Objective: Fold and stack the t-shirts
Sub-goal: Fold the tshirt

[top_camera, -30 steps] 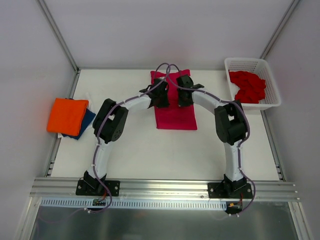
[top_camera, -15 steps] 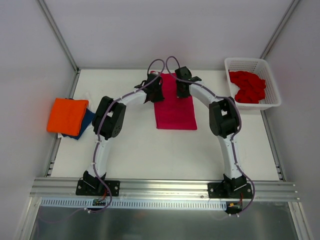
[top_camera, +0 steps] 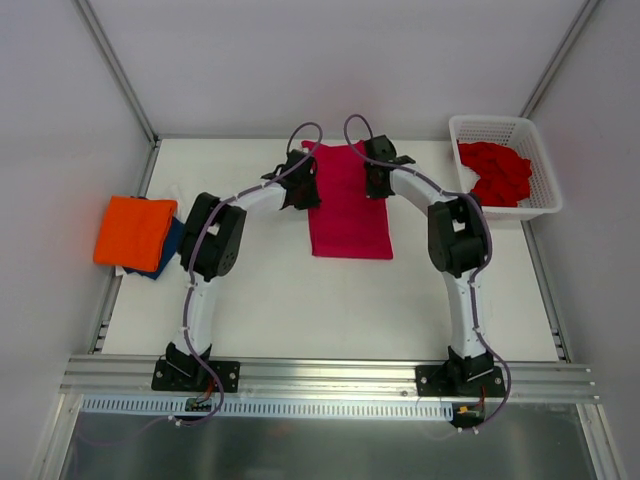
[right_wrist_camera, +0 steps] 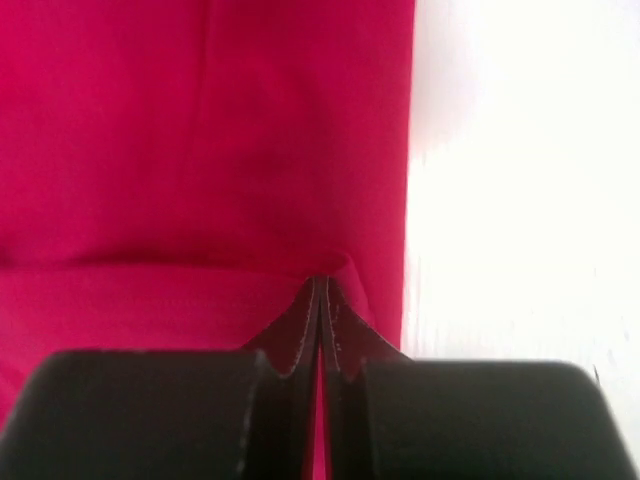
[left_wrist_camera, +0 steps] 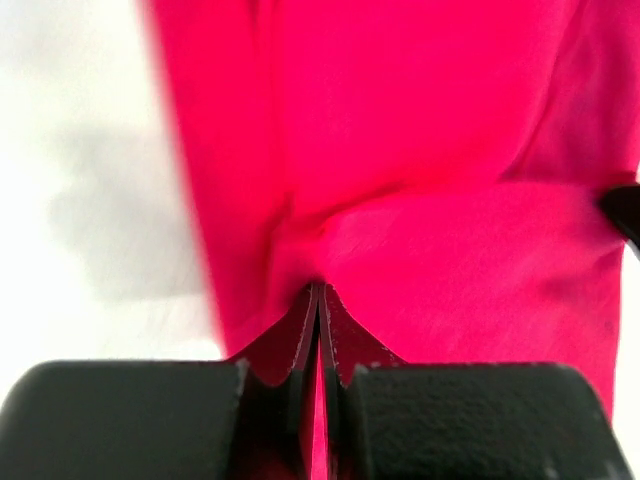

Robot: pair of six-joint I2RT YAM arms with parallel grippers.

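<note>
cloth is pinched in both claws. nearest, left of the basket (top_camera: 490,121) and nearer than it, the near hem of the pink shirt (top_camera: 348,225) lies flat on the table (top_camera: 300,300). the shirt is already narrowed to a strip whose long axis runs near to far, and its far end is about level with the basket's far rim. well left of the basket, past the pink shirt, an orange shirt (top_camera: 135,230) sits folded on a blue shirt (top_camera: 172,247).

farther up the strip, level with the basket's middle, the left claw (left_wrist_camera: 318,290) is clenched on the edge away from the basket. the right claw (right_wrist_camera: 320,282) is clenched on the edge toward the basket. each has a peak of pink cloth squeezed between closed jaws. the wrist views show a second layer bunched at the tips, so i judge they hold a flap doubled over the strip, though i cannot tell how much of it is lifted.

the claws stand opposite each other, neither arm nearer, so the line between them crosses the long axis squarely. any coming fold or smoothing pull turns on keeping that line square, both claws travelling along the axis together. in the basket itself, red shirts (top_camera: 495,172) lie in a heap.
</note>
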